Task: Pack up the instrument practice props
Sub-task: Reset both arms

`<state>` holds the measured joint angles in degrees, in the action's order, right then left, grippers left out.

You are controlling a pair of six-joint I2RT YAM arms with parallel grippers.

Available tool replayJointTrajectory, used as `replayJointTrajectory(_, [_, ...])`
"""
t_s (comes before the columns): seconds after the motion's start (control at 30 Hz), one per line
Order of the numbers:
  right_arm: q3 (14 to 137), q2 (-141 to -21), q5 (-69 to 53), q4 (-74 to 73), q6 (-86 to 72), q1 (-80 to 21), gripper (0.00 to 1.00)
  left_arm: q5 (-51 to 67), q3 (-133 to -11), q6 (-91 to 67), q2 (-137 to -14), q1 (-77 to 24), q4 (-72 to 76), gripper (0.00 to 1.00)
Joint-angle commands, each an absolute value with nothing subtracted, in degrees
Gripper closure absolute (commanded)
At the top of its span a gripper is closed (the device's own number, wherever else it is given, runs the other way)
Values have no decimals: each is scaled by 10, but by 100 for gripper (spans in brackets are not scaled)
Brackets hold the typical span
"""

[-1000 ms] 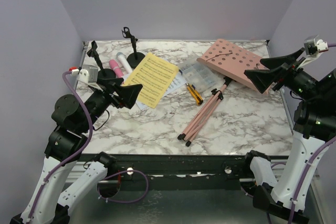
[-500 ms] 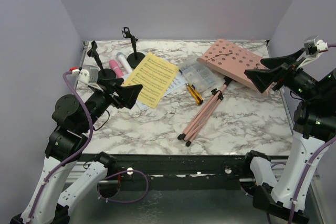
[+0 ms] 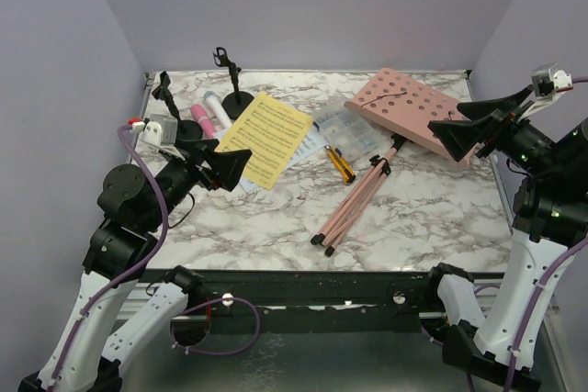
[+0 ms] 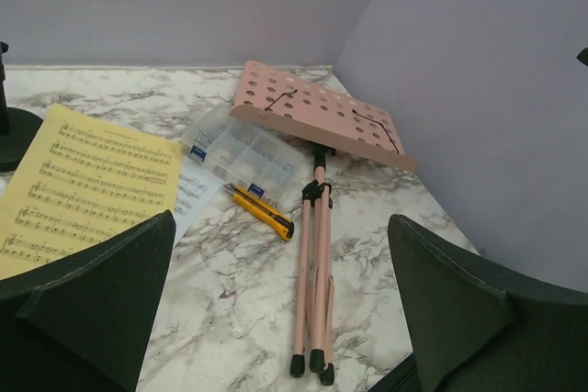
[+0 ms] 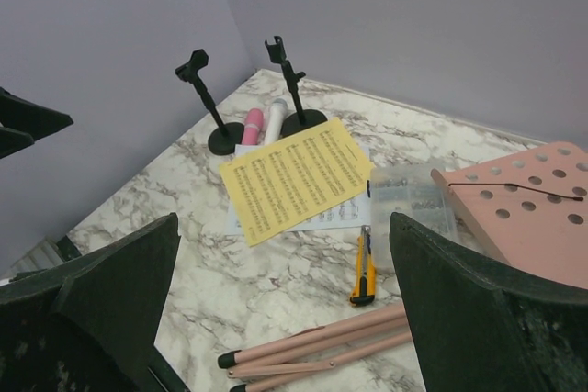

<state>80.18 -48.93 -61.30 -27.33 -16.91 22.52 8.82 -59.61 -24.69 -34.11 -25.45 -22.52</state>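
From above, the props lie spread on the marble tabletop (image 3: 432,218) around the yellow sheet music (image 3: 266,138): two black mic stands (image 3: 230,80) and pink and white microphones (image 3: 208,117) just behind-left of it, a clear compartment box (image 3: 349,132) and yellow utility knife (image 3: 340,163) to its right, the pink music stand (image 3: 404,112) farther right. Both end effectors, left (image 3: 220,168) and right (image 3: 459,140), hover with fingers spread, holding nothing. No packing container shows, so the stage is unsettled. The left wrist view cuts off the sheet's left edge. The right wrist view crops the pink stand's legs (image 5: 312,344)
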Motion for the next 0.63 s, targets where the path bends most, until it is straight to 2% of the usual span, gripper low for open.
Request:
replayJointTrajectory(0.0, [796,-487,-594,-287,-162,228,0,98,-584,-252,-333,-250,-210,1])
replayJointTrajectory(0.6, [791,-496,-585,-290,-168,228,0,98,-557,-253,-323,-250,-192,1])
